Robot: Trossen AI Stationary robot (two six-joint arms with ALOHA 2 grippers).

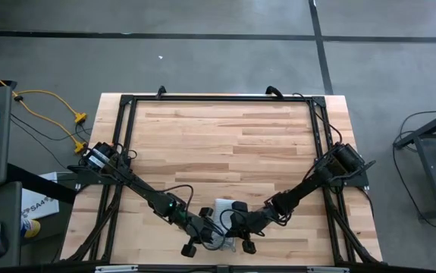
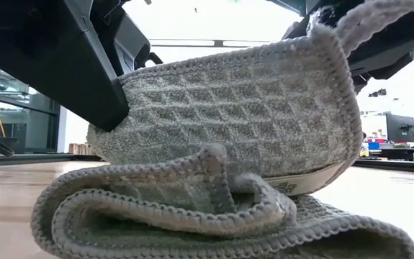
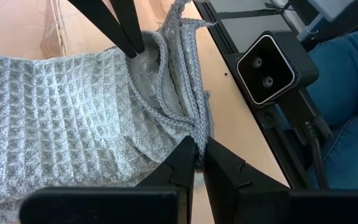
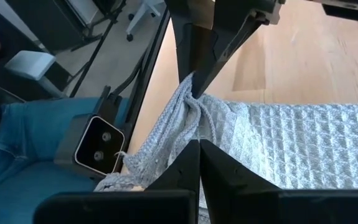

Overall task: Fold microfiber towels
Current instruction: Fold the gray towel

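Looking at the towel [image 1: 227, 208], you see both grippers, left [image 3: 198, 163] and right [image 4: 197, 152], pinching its bunched edge, close together near the table's [image 1: 233, 136] front edge.

High view looks straight down; low and wrist views crowd the towel [image 2: 264, 108].

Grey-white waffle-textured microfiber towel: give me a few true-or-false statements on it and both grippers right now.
1. The left gripper is shut on the grey-white waffle-textured microfiber towel. True.
2. The right gripper is open and clear of the towel. False: it is shut on the towel's bunched edge.
3. The towel lies near the wooden table's front edge. True.
4. The towel lies spread flat in a single layer. False: the low view shows layers folded over one another.
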